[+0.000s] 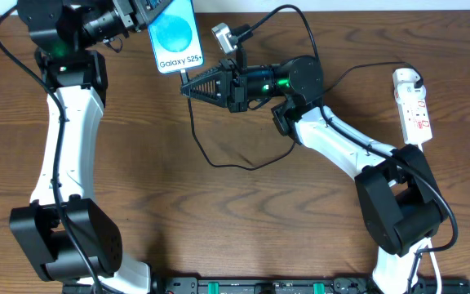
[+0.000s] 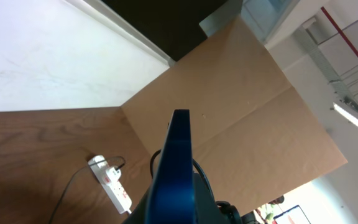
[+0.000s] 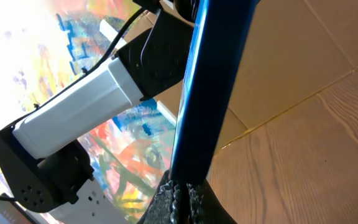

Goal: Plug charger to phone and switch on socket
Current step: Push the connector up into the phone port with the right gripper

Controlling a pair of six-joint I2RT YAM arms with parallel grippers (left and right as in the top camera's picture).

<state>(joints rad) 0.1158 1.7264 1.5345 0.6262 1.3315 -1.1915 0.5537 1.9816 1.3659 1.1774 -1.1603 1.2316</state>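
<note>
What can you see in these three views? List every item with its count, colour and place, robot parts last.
phone: one, bright blue screen, held up near the table's far edge.
charger: one, black cable, looping over the table's middle, plug end at the phone's lower edge.
socket: one, white with red markings, flat on the table's right side.
table: one, brown wood, beneath everything.
left gripper: one, black, shut on the phone.
right gripper: one, black, shut on the charger's plug end.
</note>
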